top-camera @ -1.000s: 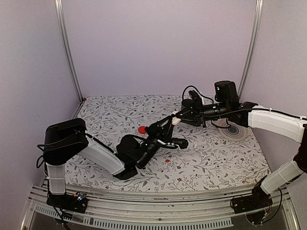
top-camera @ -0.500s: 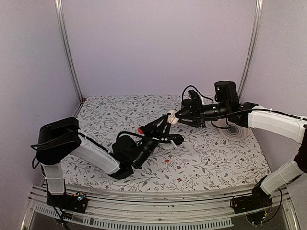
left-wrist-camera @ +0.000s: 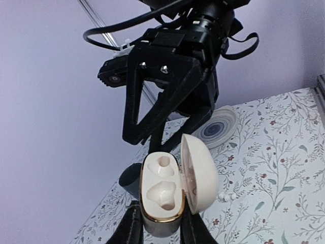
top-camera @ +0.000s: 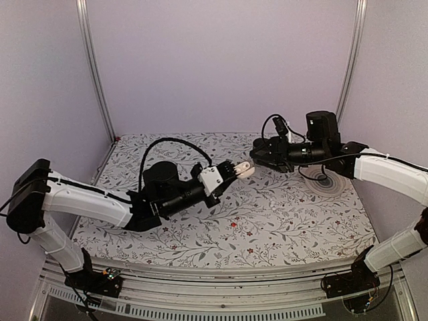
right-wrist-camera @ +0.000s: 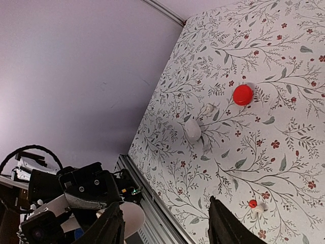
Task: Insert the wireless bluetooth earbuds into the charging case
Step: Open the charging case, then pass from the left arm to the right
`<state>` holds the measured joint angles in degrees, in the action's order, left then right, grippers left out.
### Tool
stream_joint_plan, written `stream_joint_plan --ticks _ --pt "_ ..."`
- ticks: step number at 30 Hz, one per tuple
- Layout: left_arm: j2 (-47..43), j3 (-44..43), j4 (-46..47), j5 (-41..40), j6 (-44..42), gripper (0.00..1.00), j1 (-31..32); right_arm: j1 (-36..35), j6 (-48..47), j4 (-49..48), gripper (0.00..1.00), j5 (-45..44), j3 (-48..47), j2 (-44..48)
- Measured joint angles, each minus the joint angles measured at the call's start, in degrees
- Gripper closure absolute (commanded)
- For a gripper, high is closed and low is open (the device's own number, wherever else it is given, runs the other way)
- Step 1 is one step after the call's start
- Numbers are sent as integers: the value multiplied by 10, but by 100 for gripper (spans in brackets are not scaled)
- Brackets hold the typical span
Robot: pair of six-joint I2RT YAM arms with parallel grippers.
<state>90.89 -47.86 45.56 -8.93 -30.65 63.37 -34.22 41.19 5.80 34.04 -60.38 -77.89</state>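
Your left gripper [left-wrist-camera: 160, 230] is pinched on the base of the charging case [left-wrist-camera: 161, 189]. It holds the case in the air above the middle of the bench, toward the far edge. The lid [left-wrist-camera: 199, 173] is hinged open, and both hollows are empty. Just past the case, your right gripper [right-wrist-camera: 167, 227] hangs with its fingers spread wide, holding nothing. A grey ringed plate [top-camera: 328, 182] lies by the right edge.
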Motion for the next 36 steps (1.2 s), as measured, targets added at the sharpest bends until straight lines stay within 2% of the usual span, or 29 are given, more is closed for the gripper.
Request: stream_joint_plan --ticks 6,12,19,25,29,36 --pt "-9 12 -49 29 76 100 -10 0 -27 16 42 -21 -2 0" --pt "39 -10 -46 -102 101 100 -13 -18 0 10 38 -38 -1 0" --pt "94 -21 5 -203 77 100 -11 -46 101 -46 35 -56 32 -3" --pt "115 -26 80 -249 25 100 -3 -48 165 -78 38 -76 37 -24" --pt "136 -25 161 -265 -41 100 13 -49 194 -98 40 -84 38 -50" --pt "248 -32 344 -318 -236 100 32 -52 217 -125 42 -100 38 -58"
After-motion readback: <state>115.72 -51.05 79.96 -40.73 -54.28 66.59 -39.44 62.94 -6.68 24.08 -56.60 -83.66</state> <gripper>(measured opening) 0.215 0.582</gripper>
